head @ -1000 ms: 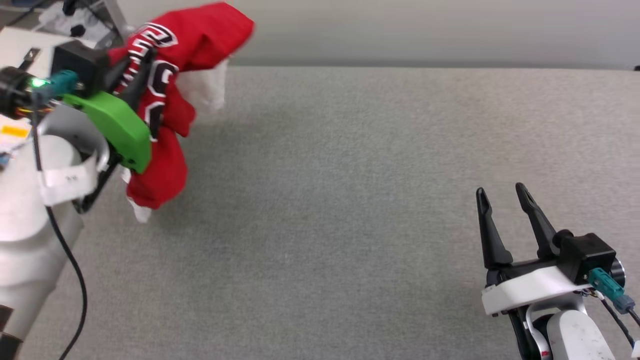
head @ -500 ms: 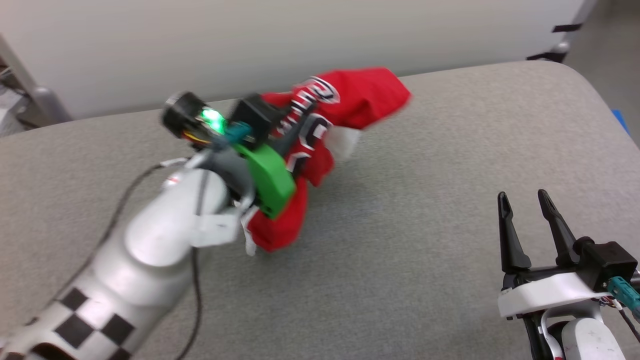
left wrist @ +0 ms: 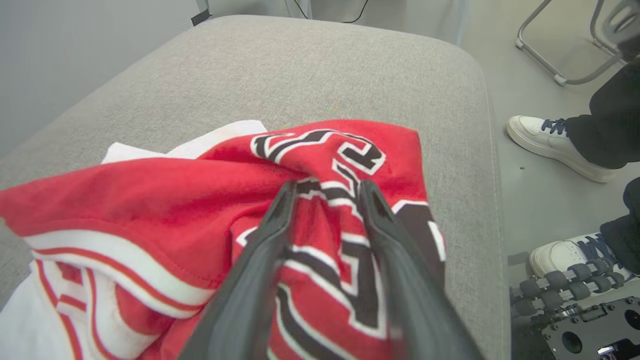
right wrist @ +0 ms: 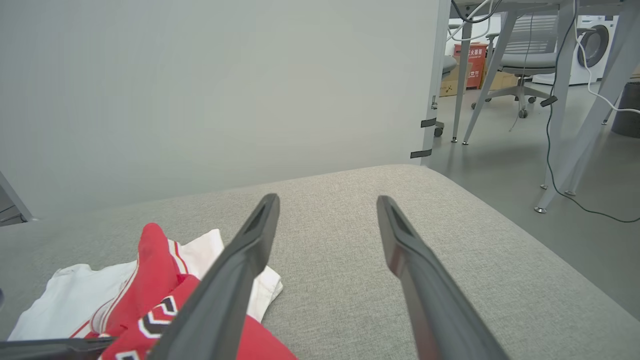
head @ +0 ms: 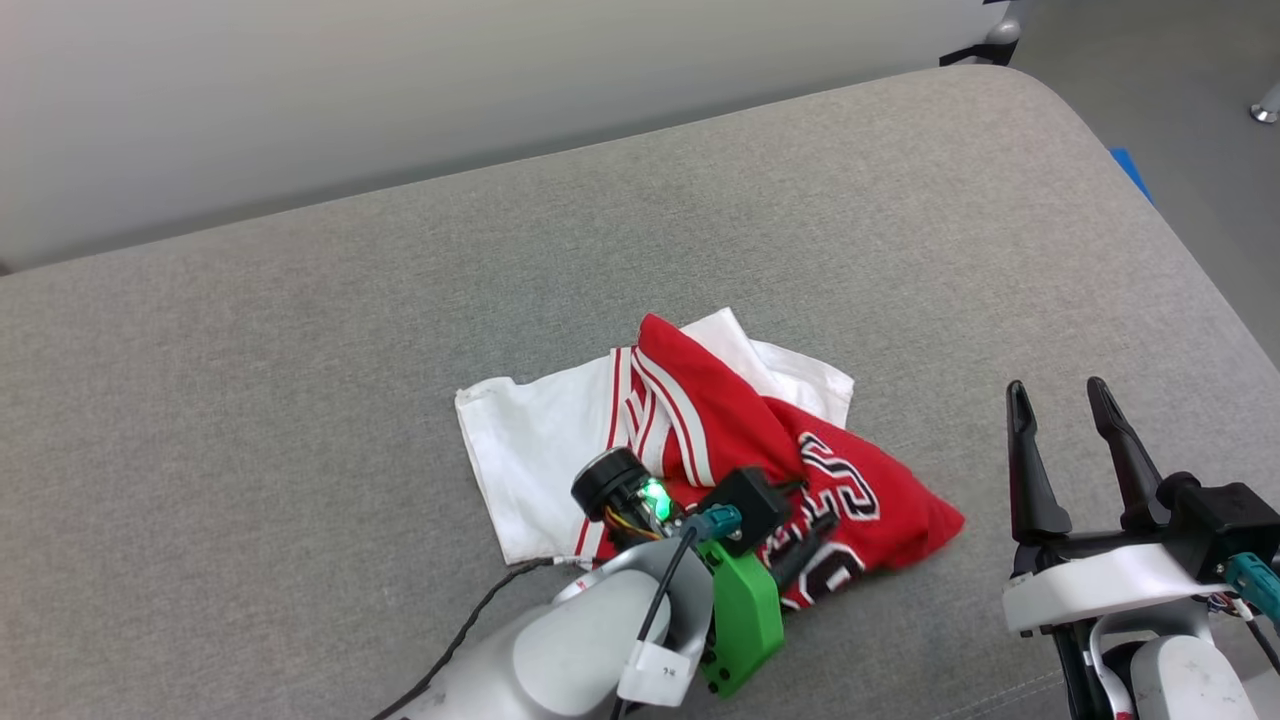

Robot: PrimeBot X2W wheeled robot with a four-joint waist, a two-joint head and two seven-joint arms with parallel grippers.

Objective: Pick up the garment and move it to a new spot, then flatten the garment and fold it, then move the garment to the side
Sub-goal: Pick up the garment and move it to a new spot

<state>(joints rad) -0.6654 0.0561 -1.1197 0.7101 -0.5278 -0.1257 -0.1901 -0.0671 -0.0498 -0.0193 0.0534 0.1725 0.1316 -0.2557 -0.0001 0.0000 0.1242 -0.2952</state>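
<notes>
A grey padded surface (head: 300, 350) with a rounded far-right corner stretches across the head view, with a pale wall (head: 300, 100) behind it. Near the middle of it lies the garment (head: 720, 420), crumpled. Its white sleeve part is spread flat on the left. To the right of that come the red-and-white striped trim and a bunched red part with black, white-edged lettering.

The left gripper (head: 805, 540) reaches in from the near side and rests on the lettered red cloth. In the left wrist view the garment (left wrist: 175, 190) lies under the left gripper (left wrist: 328, 187). Its two dark fingers (left wrist: 250, 280) stand a little apart with a ridge of red cloth between their tips. They are opening and letting go of that ridge.

Further right, well apart from the cloth, the right gripper (head: 1058, 392) hovers over bare surface with its fingers spread and nothing between them. The right wrist view shows the same wide gap at the right gripper (right wrist: 327, 200), with the garment (right wrist: 150, 280) at its lower left.

At the right of the left wrist view, a person's white shoe (left wrist: 550, 145) stands on the floor beside the surface.
</notes>
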